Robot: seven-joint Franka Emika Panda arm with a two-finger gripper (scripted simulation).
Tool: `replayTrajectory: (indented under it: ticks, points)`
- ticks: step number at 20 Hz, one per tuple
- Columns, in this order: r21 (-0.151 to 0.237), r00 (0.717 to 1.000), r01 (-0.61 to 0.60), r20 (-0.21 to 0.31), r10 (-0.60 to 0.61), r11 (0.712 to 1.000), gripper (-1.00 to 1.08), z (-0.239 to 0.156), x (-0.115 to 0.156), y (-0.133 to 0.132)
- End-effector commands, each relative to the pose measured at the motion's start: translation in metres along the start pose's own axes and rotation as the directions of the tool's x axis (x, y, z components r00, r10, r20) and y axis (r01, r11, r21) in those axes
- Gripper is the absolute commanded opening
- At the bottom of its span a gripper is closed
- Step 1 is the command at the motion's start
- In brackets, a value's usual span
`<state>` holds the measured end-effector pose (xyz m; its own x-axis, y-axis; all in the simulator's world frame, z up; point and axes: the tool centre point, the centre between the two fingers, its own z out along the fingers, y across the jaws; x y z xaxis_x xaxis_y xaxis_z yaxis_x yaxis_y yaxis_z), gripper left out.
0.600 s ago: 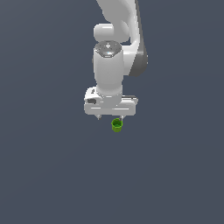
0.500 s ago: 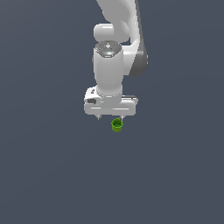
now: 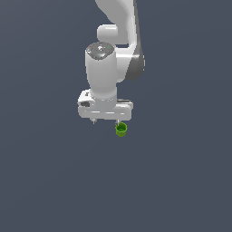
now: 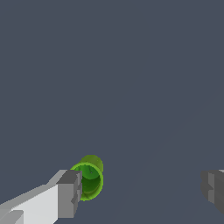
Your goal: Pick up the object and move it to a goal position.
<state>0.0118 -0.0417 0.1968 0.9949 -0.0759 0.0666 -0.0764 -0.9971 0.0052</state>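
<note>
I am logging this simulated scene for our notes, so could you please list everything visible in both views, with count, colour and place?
cup: one, bright green with a darker inside, small and hollow, just under the gripper's end on the exterior view's right; in the wrist view it sits right beside one finger pad, not centred between the two.
ground surface: one, plain dark grey-blue, filling the background of both views.
arm: one, white with dark grey joint sections, coming down from the top of the exterior view.
gripper: one, white body with dark grey finger pads; jaws wide apart, holding nothing.
</note>
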Motion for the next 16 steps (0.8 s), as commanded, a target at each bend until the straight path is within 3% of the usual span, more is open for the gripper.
replayTrajectory:
  ticks: [1, 16]
  points:
    - [-0.002, 1.000, 0.000, -0.001, 0.000, 1.000, 1.00, 0.000, 0.000, 0.003]
    - [0.003, 0.990, -0.141, 0.008, 0.141, 0.990, 1.00, 0.012, -0.006, -0.009]
